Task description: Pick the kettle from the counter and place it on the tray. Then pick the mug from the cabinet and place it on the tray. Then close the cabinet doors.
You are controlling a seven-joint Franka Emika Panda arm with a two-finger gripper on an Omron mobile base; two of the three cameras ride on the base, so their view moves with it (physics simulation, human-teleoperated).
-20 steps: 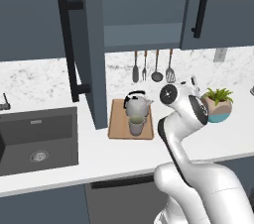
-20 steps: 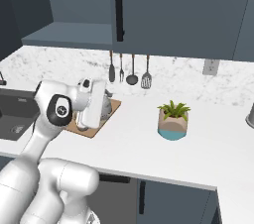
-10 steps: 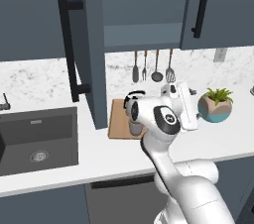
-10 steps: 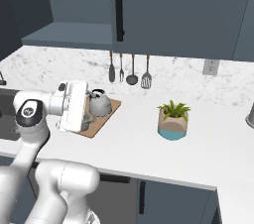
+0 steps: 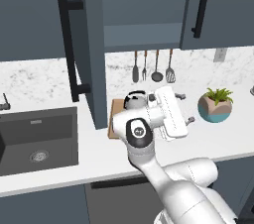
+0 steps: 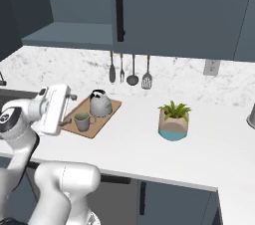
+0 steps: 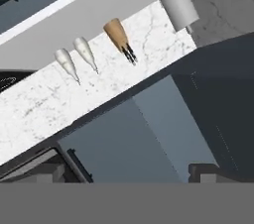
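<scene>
The silver-grey kettle and the beige mug both stand on the wooden tray on the white counter. In the left base view my arm hides the mug, and the kettle shows at the tray's back. My gripper hangs open and empty above the counter, just off the tray's near side, clear of the mug. The cabinet above stands open, its left door swung out, its right door shut.
A teal plant pot stands to the right of the tray. Utensils hang on the wall behind it, and the dark sink lies to the left. A knife block and pale bottles on a marble counter appear in the hand view.
My hand has let go of the mug on the tray, lifted, turned and drawn back toward the counter's front. Kettle and mug stay put.
</scene>
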